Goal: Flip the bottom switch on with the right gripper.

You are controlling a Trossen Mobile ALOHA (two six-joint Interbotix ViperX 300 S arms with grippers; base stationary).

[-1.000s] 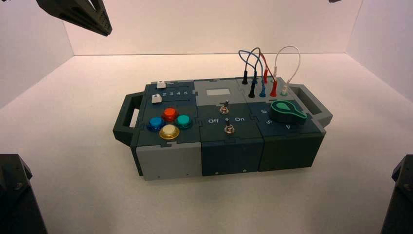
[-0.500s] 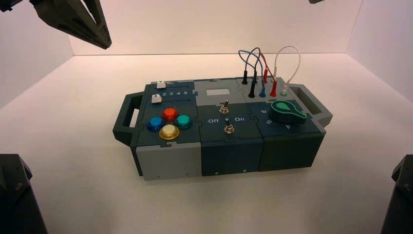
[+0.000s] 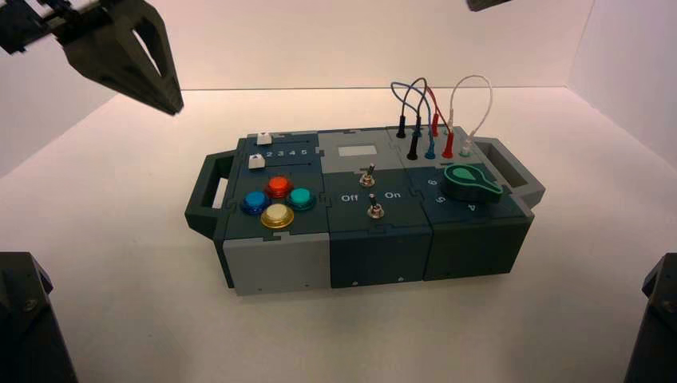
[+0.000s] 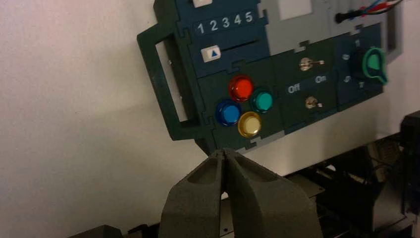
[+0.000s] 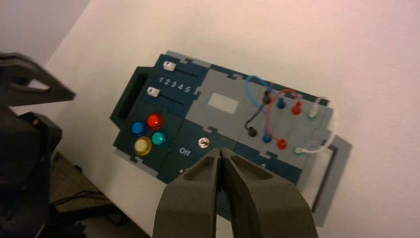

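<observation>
Right gripper [image 5: 221,151] up over box [image 5: 198,116], claw closed, nothing held; left gripper [image 3: 177,110] up past box's left end; bottom switch [image 3: 375,209] untouched.

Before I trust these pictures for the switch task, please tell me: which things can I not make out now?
- Bottom switch's lever: in the right wrist view, mostly behind the right gripper.
- Green knob: covered there by the same gripper.
- Right gripper, high view: mostly cut off by the top edge.

Four buttons [image 3: 278,187] – two sliders [image 3: 256,162] – two switches [image 3: 375,211]
</observation>
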